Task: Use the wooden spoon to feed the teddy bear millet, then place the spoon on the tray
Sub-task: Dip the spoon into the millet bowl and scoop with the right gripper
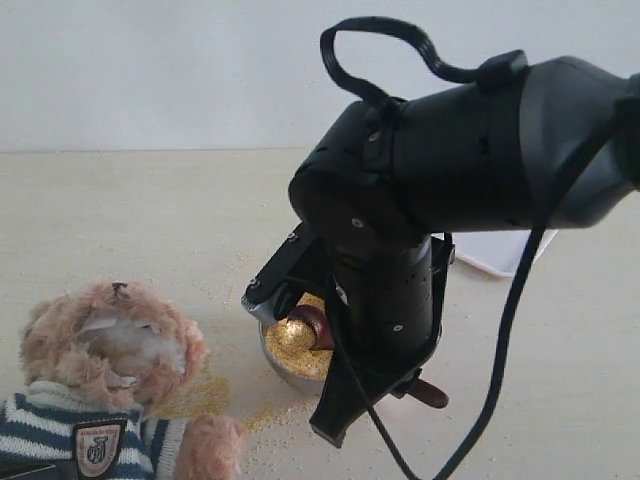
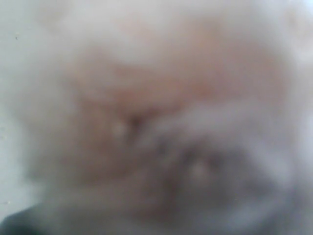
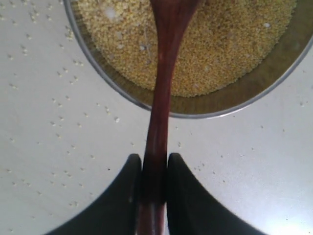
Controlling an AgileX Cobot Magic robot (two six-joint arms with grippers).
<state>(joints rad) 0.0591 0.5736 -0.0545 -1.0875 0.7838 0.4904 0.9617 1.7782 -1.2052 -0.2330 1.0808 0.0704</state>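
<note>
The teddy bear (image 1: 110, 350) sits at the lower left in its striped sweater. In the left wrist view only blurred light-brown teddy bear fur (image 2: 156, 112) fills the picture, and the left gripper's jaws cannot be made out. My right gripper (image 3: 154, 159) is shut on the thin handle of the wooden spoon (image 3: 161, 88). The wooden spoon's round end (image 1: 315, 323) is down at the millet (image 1: 295, 345) in the steel bowl (image 3: 220, 110). The right arm (image 1: 400, 200) stands over the bowl. The white tray (image 1: 495, 252) lies behind it, mostly hidden.
Loose millet grains (image 1: 200, 395) are spilled on the pale table between the bear and the bowl, and several more grains (image 3: 49, 112) dot the table beside the bowl. A black cable (image 1: 520, 290) hangs from the right arm.
</note>
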